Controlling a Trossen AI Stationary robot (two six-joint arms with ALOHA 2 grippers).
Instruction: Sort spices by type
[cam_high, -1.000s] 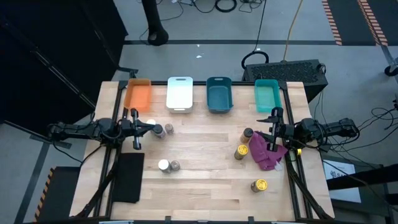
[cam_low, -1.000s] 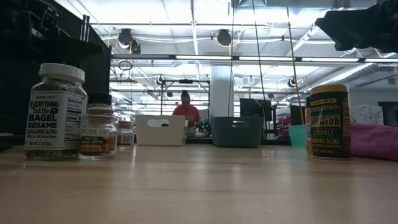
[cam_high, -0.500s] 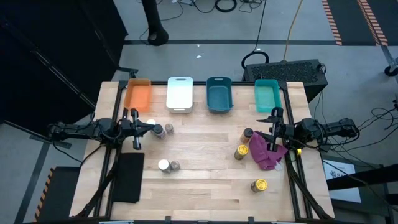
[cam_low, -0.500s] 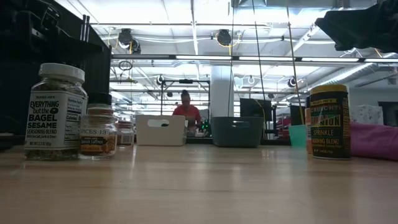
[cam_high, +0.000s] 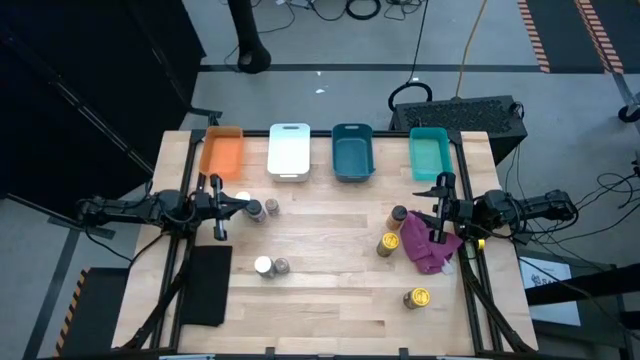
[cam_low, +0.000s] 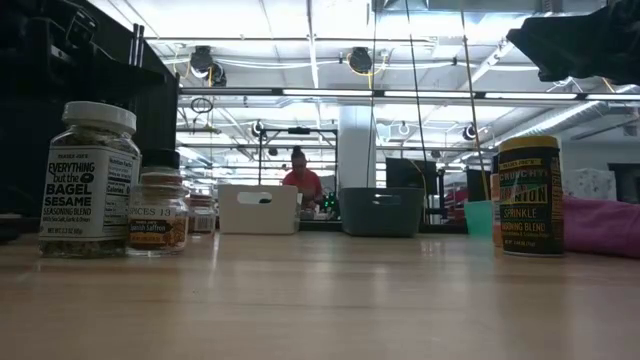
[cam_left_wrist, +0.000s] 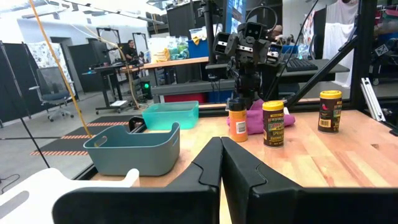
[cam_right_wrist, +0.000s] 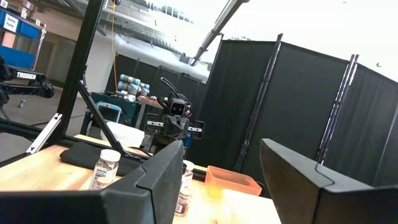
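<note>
Nothing has changed over the last second: in the high view both arms and every jar sit exactly where they were, so we judge the sorting has not begun.

Starting at the left, our left gripper (cam_high: 222, 207) hangs over the table's left edge, and its wrist view shows the two fingers pressed together. Just beside it stand three small jars (cam_high: 262, 208). Nearer the front, a white-lidded bagel sesame jar (cam_high: 263, 265) touches a dark-lidded saffron jar (cam_high: 281, 265); the low view shows clear glass, printed labels and both upright.

Along the far edge run the orange bin (cam_high: 222, 152), white bin (cam_high: 289, 150), blue bin (cam_high: 352, 151) and teal bin (cam_high: 429, 153), none visibly holding a jar.

Toward the right, a brown-lidded jar (cam_high: 399, 214) and a yellow-lidded jar (cam_high: 387, 243) stand against the magenta cloth (cam_high: 428, 250); another yellow-lidded jar (cam_high: 416, 297) sits alone near the front. Our right gripper (cam_high: 440, 207) waits above the cloth, fingers half open.
</note>
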